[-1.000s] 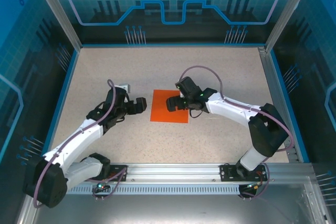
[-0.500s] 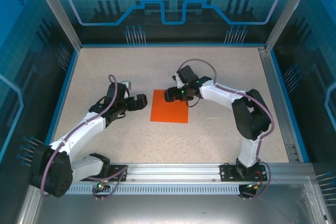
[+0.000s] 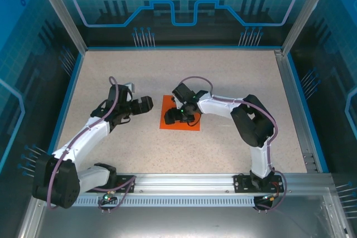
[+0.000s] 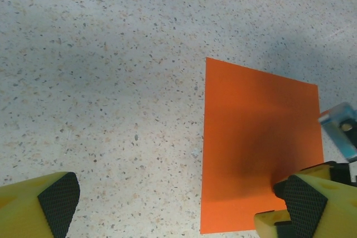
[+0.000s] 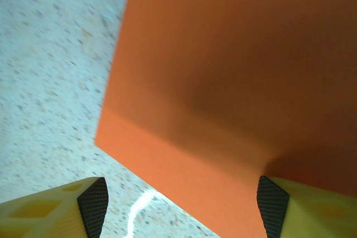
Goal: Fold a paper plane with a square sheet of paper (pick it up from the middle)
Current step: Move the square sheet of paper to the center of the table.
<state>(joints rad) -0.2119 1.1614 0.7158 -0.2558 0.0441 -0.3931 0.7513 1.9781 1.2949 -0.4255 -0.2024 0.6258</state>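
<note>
I found the tabletop (image 3: 234, 76) speckled beige-grey, edged by a blue rim (image 3: 184, 48). Translucent blue panels (image 3: 184, 4), printed with a gear and circuit lines, walled three sides between aluminium posts (image 3: 58, 9). A slotted aluminium rail (image 3: 184, 181) ran along my near edge.

Half-hidden, cropped paper (image 3: 168, 102)
From above, the right gripper (image 3: 179, 116) hides the paper's middle, so contact there cannot be told. At the right wrist the paper is blurred, running off the top and right edges; both fingers (image 5: 92, 202) are cut by the bottom edge. A finger (image 4: 304, 204) of the left gripper (image 4: 181, 204) covers one paper corner.
</note>
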